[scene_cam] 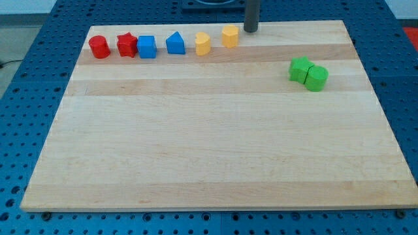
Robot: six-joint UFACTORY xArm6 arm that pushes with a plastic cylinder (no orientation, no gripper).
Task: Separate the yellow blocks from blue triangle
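The blue triangle sits near the top edge of the wooden board, left of centre. Two yellow blocks lie just to its right: a yellow block close beside it, with a small gap, and a second yellow block further right and slightly higher. My tip is at the board's top edge, just right of the second yellow block, apart from it by a small gap.
A blue cube, a red star-like block and a red cylinder line up left of the triangle. Two green blocks touch each other at the right. The board lies on a blue perforated table.
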